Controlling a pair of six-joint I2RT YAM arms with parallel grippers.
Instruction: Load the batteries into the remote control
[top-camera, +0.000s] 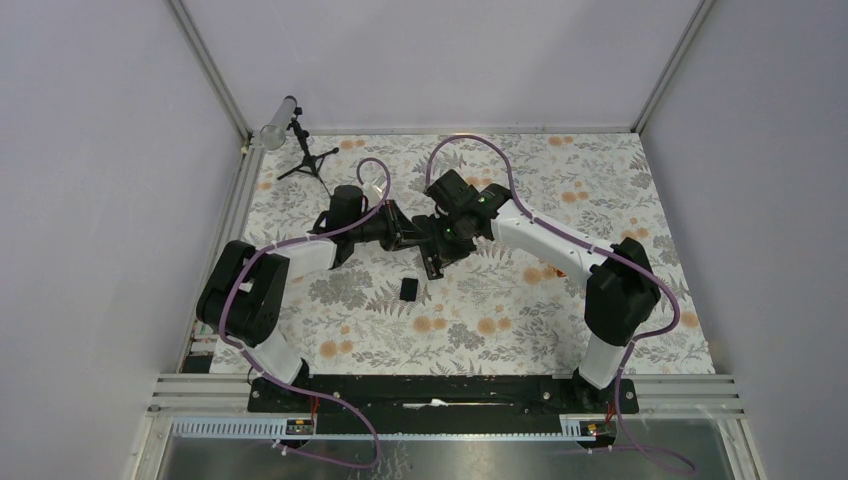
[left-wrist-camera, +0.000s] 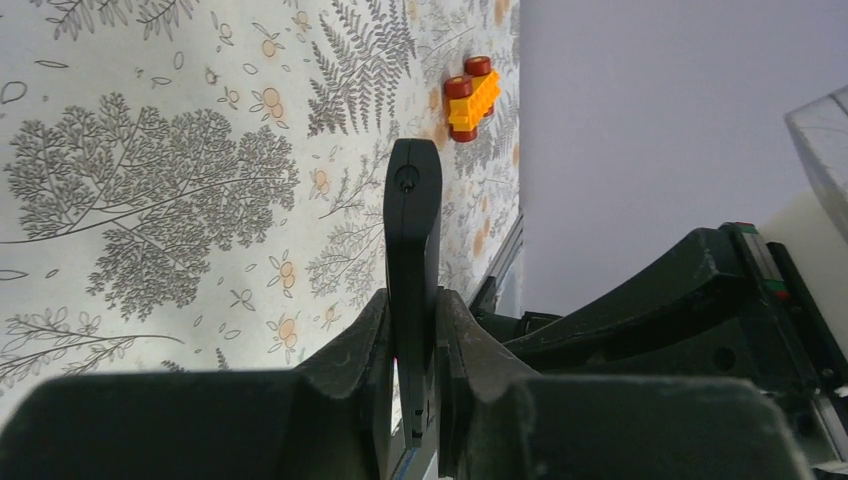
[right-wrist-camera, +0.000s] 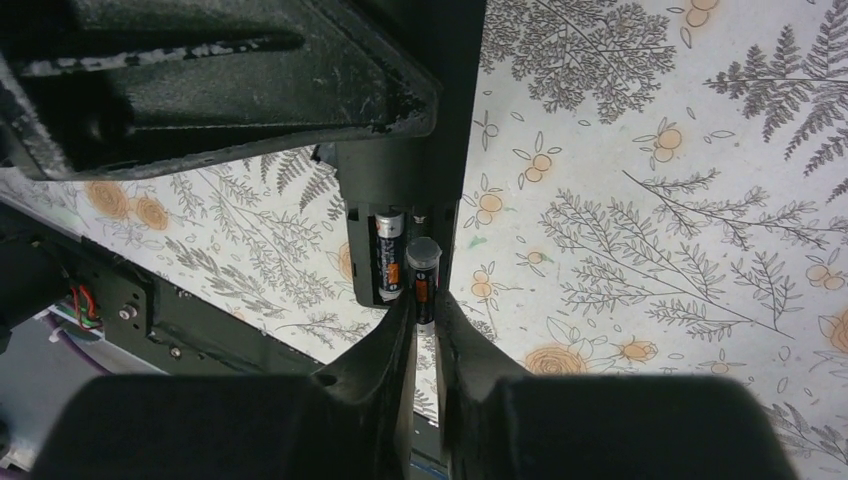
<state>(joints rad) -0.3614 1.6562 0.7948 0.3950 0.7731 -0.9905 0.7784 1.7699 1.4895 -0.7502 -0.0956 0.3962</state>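
The remote control is a slim black bar held on edge above the table, and my left gripper is shut on it. In the right wrist view its open compartment faces the camera, with one battery lying inside. A second battery stands at the empty slot beside it, its top end leaning out, with my right gripper shut on its lower part. From above, both grippers meet at mid-table, left gripper and right gripper, around the remote control.
A small flat black cover lies on the flowered cloth just in front of the grippers. A black mini tripod carrying a clear tube stands at the back left corner. A yellow toy car with red wheels sits right of the table's middle.
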